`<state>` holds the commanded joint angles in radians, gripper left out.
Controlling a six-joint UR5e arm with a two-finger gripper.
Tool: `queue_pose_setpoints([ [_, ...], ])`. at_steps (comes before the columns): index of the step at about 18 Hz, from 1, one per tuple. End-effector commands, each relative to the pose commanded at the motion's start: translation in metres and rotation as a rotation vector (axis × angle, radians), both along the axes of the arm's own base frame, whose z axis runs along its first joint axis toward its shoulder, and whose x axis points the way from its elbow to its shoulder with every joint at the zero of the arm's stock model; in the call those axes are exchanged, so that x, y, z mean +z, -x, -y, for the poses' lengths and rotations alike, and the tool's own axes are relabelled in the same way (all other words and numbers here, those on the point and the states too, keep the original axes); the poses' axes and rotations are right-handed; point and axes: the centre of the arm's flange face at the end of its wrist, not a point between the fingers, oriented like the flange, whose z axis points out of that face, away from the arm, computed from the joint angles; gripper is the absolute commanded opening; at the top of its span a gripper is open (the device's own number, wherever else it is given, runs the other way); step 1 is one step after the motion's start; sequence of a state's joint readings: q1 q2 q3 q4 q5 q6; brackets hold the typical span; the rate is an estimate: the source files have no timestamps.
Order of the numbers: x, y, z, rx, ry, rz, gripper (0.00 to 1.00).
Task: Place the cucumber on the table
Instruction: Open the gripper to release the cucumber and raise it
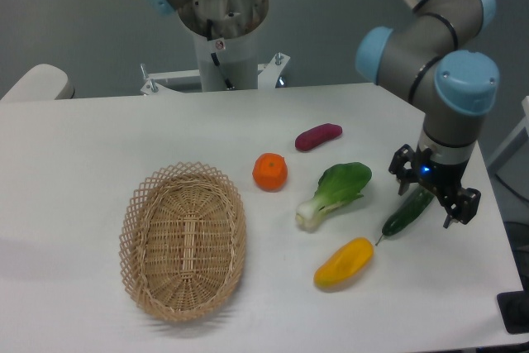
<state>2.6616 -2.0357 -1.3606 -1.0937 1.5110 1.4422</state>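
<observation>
Rising with its fingers spread apart, the pincer (433,189) is well above the upper end of the cucumber (407,212), a slim, glossy dark green piece lying diagonally on the white tabletop (99,146), thin stem pointing toward the yellow pepper (343,262).

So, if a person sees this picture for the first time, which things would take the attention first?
Probably the big arm with blue joints at the right, its pincer open and rising well above the dark green cucumber, which lies on the white table. Next, the oval wicker basket at the left, with nothing in it. Between them, bright produce: an orange fruit, a leafy bok choy and a yellow pepper.
</observation>
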Motion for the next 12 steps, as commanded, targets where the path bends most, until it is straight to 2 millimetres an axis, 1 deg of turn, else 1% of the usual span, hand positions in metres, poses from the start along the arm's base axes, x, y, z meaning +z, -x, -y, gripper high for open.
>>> queue_pose_setpoints([
  [2,0.002,-0.012,-0.014,0.025,-0.010,0.006,1.00],
  [5,0.000,-0.020,-0.022,0.048,-0.009,0.013,1.00],
  [8,-0.003,-0.021,-0.024,0.050,-0.007,0.015,1.00],
  [12,0.000,-0.021,-0.024,0.048,-0.011,0.012,1.00],
])
